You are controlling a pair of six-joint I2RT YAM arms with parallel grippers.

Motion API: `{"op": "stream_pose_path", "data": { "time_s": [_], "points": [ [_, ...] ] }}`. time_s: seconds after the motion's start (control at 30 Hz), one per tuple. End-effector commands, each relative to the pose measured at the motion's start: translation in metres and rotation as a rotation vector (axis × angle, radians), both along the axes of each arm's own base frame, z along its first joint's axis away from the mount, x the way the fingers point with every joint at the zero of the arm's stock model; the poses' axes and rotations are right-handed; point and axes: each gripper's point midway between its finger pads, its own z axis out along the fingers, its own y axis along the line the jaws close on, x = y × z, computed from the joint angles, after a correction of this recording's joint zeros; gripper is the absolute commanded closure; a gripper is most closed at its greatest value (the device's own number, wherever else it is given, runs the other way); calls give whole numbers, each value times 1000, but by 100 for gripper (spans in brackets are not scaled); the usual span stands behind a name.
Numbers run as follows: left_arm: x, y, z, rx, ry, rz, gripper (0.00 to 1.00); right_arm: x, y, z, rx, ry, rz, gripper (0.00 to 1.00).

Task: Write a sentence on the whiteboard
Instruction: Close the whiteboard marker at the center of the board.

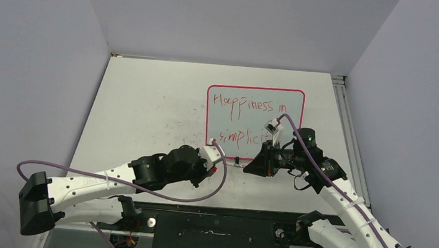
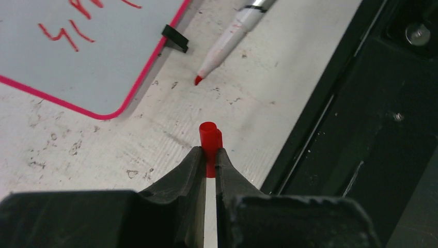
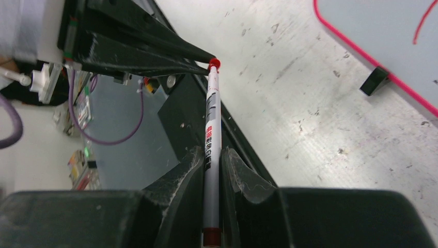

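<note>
Left tool [image 2: 208, 157] clamps the red cap [image 2: 209, 134] — right tool [image 3: 210, 157] clamps the marker [image 3: 212, 113].

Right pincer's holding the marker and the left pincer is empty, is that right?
Not quite. The left pincer isn't empty: it is shut on a red cap, as the left wrist view shows. The right pincer does hold the marker.
</note>
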Motion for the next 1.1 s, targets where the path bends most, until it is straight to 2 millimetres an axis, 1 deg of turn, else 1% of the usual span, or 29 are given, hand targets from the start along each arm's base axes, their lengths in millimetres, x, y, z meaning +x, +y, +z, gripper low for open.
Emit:
{"op": "stream_pose_path", "data": {
  "time_s": [0.0,0.07,0.33,0.53,0.77,1.07],
  "points": [
    [-11,-15,8,-20,-104,-103,100,-20,2,18,23,22,124,95],
    [-16,-17,7,-3,-121,-141,100,-24,3,19,24,48,141,95],
    [-34,-20,3,33,-157,-217,100,-42,4,4,-80,105,193,95],
    [-41,-22,2,40,-169,-237,100,-42,4,-4,-117,106,191,95],
    [-50,-25,-1,53,-183,-265,100,-41,3,-5,-129,101,187,95],
    [-53,-26,-3,66,-195,-275,100,-44,6,-7,-136,111,212,95]
  ]
}}
